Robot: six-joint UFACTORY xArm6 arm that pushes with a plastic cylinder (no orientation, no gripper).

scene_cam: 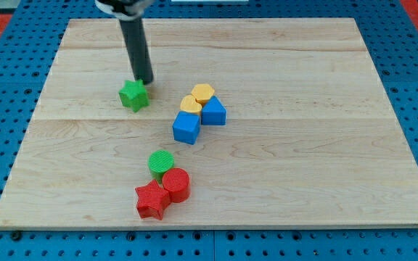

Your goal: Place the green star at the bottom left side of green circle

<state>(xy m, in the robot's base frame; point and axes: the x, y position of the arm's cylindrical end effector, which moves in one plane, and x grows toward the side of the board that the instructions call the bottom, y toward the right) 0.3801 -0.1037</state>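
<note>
Nearest the view's bottom lies the red star, flat on the wooden board, and it touches the red cylinder just to its upper right. The green circle, a short ridged cylinder, stands directly above that pair and touches the red cylinder's upper left side. These three form a tight cluster a little left of the board's middle, toward the lower edge.

Further up and to the view's right sits a second cluster of four. The blue cube is its lowest and leftmost piece. A yellow heart rests against the cube's top edge, a yellow hexagon sits just above and right of the heart, and a second blue block, with a sloped, wedge-like look, touches both yellow pieces on the right.

The green star lies alone in the upper left part of the board, well apart from the green circle and above it, slightly to its left. My tip comes down at the star's upper right corner, touching it or just beside it; which of the two I cannot tell. The dark rod rises from there, leaning slightly to the view's left toward the top edge. There is no pincer on this arm, only the rod.
</note>
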